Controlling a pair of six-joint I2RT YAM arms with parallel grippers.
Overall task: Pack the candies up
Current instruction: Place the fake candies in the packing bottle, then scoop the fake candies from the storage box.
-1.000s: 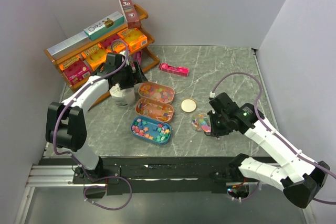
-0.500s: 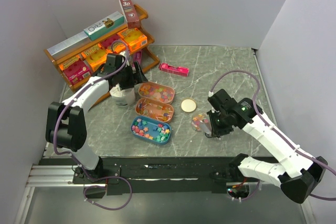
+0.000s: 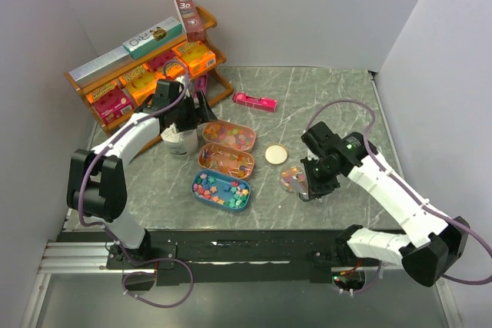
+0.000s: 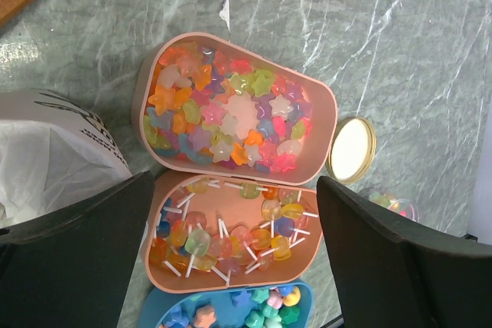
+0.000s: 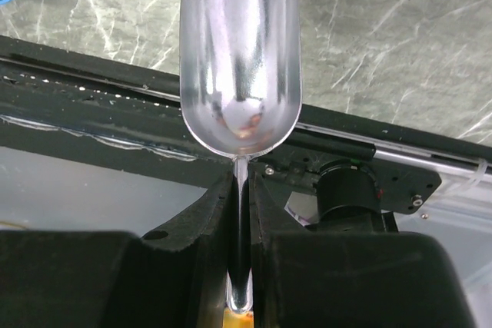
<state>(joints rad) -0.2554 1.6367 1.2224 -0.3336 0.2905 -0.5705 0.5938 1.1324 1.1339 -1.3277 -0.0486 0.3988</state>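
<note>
The candies (image 4: 231,120) were seen loose in three open trays at centre left of the overhead view. Star shapes were in the upper pink tray (image 3: 247,130), sweets on sticks in the lower pink tray (image 3: 203,157), and more in the blue tray (image 3: 197,192). A few were also noted in a small clear jar (image 3: 292,180) right of the trays, with its lid (image 3: 276,154) lying flat just above it. The left gripper (image 4: 234,186) was held over the two pink trays, fingers wide apart and nothing between them. A white bag (image 4: 46,151) was noted at its left. The right gripper (image 5: 241,228) was clamped tight on the thin handle of a metal scoop (image 5: 240,51), just right of the jar in the overhead view. The scoop bowl looked empty. Contact between scoop and jar could not be told.
</note>
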